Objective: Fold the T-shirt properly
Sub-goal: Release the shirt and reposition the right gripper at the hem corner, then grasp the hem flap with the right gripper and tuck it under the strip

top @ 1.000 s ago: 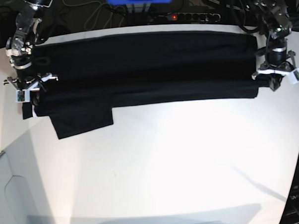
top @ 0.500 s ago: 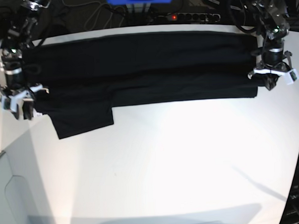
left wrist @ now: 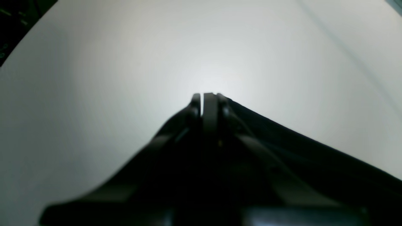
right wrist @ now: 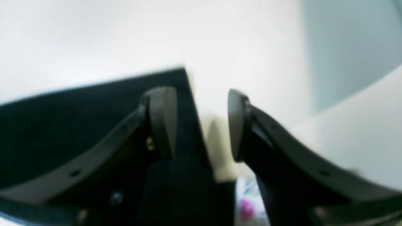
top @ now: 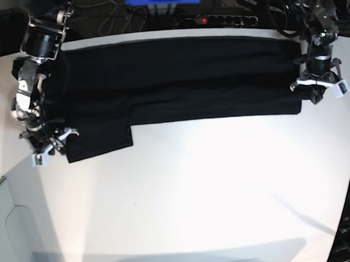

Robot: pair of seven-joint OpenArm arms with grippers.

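Base view shows the T-shirt (top: 173,79) as a long black band running side to side along the table's (top: 212,187) far edge. Left gripper (top: 316,93) is pressed together on its end; right gripper (right wrist: 201,125), spread, straddles the sleeve edge.

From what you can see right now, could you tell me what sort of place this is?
Probably a robotics lab bench: a bare white table carrying only a black T-shirt, with a power strip and tangled cables along its back edge.
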